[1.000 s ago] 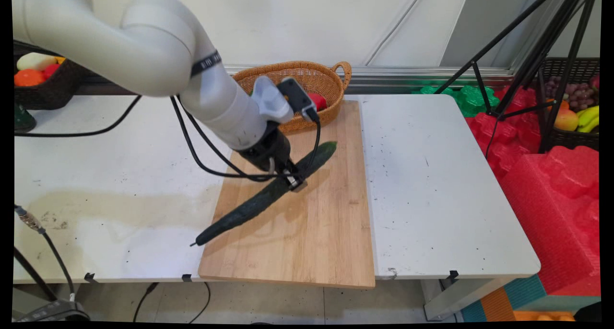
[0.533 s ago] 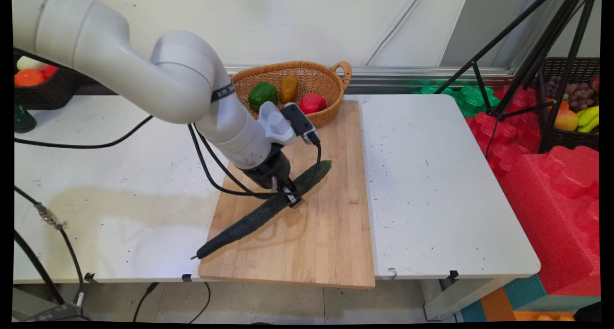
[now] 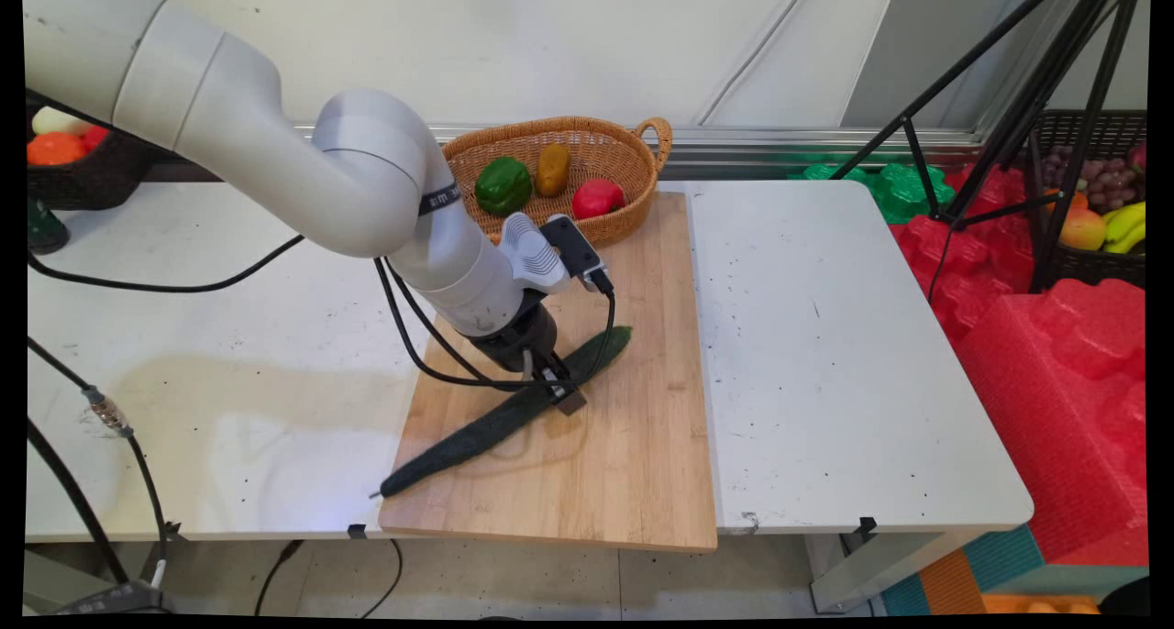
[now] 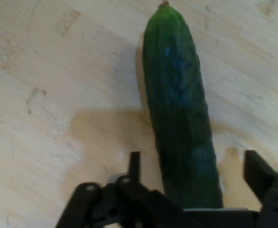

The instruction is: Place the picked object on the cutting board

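— What's on your screen, starting from the left?

— I see the white table [image 3: 229, 336] with black cables [image 3: 404, 317] hanging over it; next comes the long dark-green cucumber [image 3: 477, 432], flat on the pale wooden cutting board [image 3: 624, 464]; it runs slantwise, its thin stem end at the board's near left edge and its blunt end toward the far right.

— And the hand?

— The black two-finger gripper [image 3: 561, 395] is down over the cucumber's far half; in my hand view the cucumber [image 4: 181, 118] runs up between the fingers [image 4: 257, 171], and I can see bare board on either side of it; so the gripper [image 4: 195, 166] stands apart, straddling and not pinching.

— Further right?

— Behind the board sits an oval woven wicker basket [image 3: 633, 207], touching its far edge; inside lie a green bell pepper [image 3: 503, 185], a brownish-yellow oblong vegetable [image 3: 552, 169] and a round red fruit; past the table's right end I see a black tripod [image 3: 1009, 106] and red foam blocks [image 3: 1055, 354].
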You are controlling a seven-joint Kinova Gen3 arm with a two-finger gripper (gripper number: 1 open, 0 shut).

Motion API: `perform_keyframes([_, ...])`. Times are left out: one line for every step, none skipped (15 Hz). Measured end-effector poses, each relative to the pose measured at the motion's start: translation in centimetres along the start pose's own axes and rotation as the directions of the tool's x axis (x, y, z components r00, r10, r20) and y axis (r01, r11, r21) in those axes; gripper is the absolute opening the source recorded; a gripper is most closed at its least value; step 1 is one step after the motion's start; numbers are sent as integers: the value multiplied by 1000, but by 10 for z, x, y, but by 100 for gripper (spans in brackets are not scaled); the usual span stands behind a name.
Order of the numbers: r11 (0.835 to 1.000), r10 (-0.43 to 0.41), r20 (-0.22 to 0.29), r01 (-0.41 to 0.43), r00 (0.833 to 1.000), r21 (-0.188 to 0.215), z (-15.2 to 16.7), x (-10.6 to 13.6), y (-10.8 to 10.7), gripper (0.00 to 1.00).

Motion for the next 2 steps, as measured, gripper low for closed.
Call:
perform_keyframes([1000,2,-2,-2,1000,3,0,0,0,100])
perform_keyframes([1000,6,-5,-6,1000,6,0,0,-1,100])
